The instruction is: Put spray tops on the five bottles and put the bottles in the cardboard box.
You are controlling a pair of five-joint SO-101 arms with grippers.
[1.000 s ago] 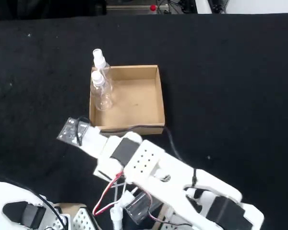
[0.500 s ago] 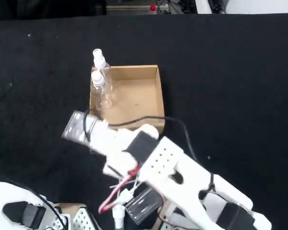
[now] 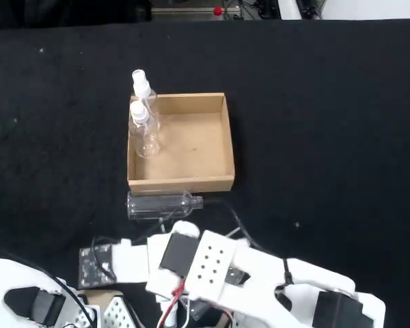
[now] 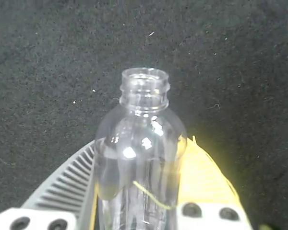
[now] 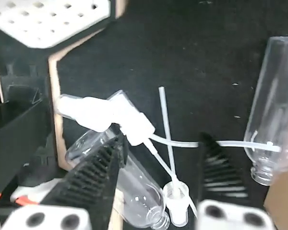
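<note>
Pulled back from the brown cardboard box (image 3: 181, 183) since a moment ago, the white right arm (image 3: 212, 263) now sits low, and a clear uncapped plastic bottle (image 3: 157, 205) lies on its side just outside the box's near wall. Two clear bottles with white spray tops (image 3: 145, 133) stand at its far-left corner. At the left wrist, the left gripper (image 4: 140, 143) has grey and yellow jaws clamped on an open-necked clear bottle (image 4: 144, 110), its neck past the tips. At the right wrist, the right gripper (image 5: 161, 143) has black toothed jaws apart. A loose white spray top with a thin tube (image 5: 98, 112) lies off one tip, and a smaller white spray cap (image 5: 176, 194) lies between the jaws.
</note>
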